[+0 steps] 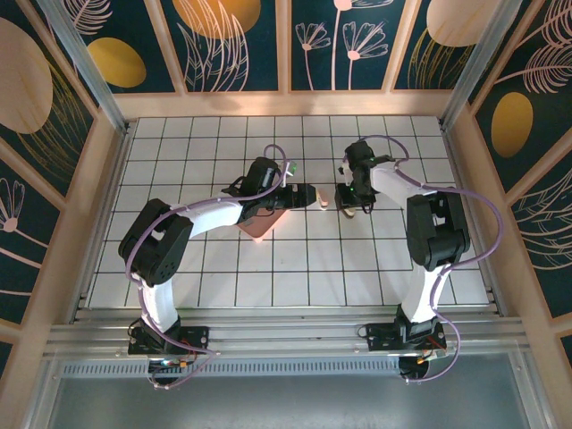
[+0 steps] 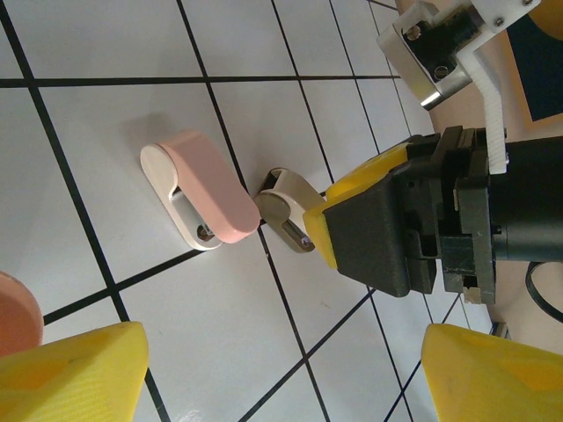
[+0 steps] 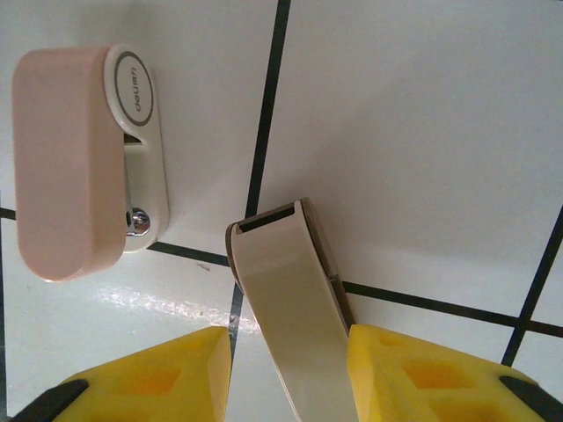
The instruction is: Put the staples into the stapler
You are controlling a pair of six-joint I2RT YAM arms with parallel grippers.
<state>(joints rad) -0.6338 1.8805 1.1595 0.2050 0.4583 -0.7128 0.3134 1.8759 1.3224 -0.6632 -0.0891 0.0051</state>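
Observation:
A pink-and-white stapler [image 3: 84, 158] lies flat on the white tiles [image 2: 198, 189]. A second, beige stapler lies beside it, with the slotted end toward the pink one. My right gripper [image 3: 286, 374] is part open around that beige stapler [image 2: 286, 207], which sits between the yellow pads [image 3: 422, 369]. My left gripper [image 2: 286, 378] hovers open above bare tile just short of the pink stapler, nothing between its fingers [image 2: 75, 369]. From above, both grippers meet mid-table, left [image 1: 304, 194] and right [image 1: 350, 198]. The staples are out of view.
A pink tray [image 1: 256, 230] sits under the left wrist, its rim showing at the edge of the left wrist view [image 2: 13, 308]. Wooden walls [image 1: 286, 103] ring the tiled table [image 1: 268, 268]. Open tiles lie in front of both arms.

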